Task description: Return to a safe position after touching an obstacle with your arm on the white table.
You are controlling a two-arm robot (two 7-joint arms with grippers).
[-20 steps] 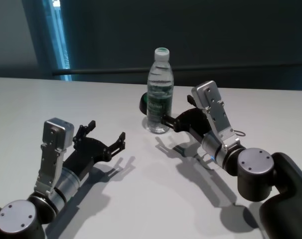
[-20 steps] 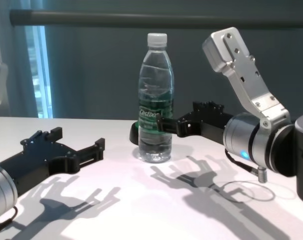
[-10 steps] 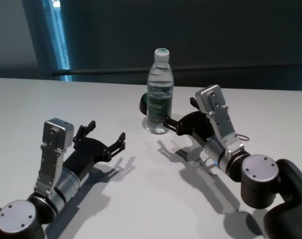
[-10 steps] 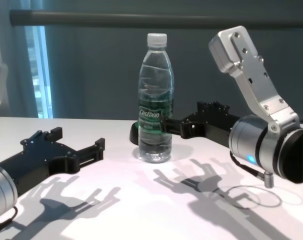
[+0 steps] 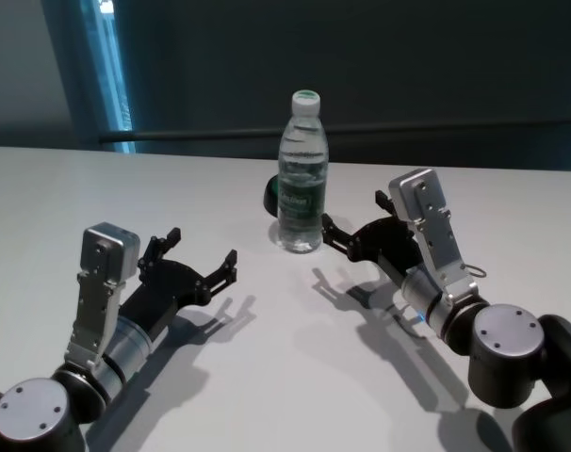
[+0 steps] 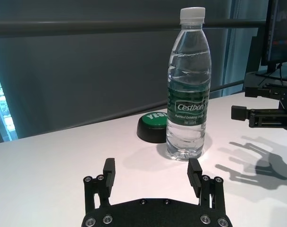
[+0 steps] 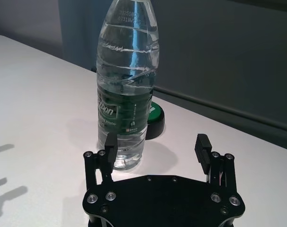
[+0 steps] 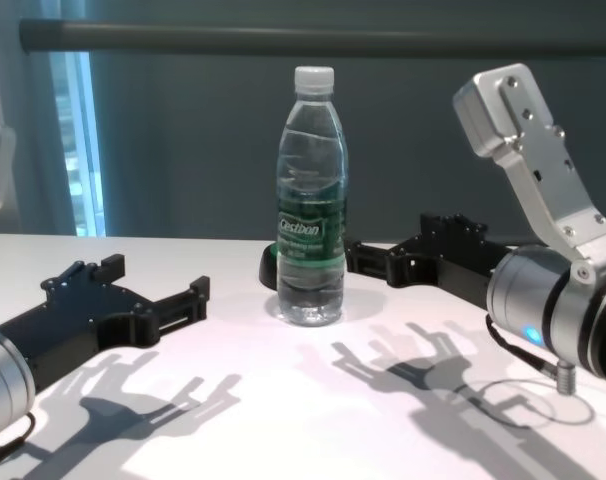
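Water bottle [image 5: 301, 174] upright on white table [image 5: 267, 377], dark wall behind

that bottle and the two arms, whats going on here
A clear water bottle stands upright on the white table, with a low black-and-green button just behind it. The right gripper, fingers open and holding nothing, has drawn back from the bottle over the last second and now sits just beside it with a small gap. The left gripper rests open on the bottle's other side, farther off, unmoved. The bottle stayed put.
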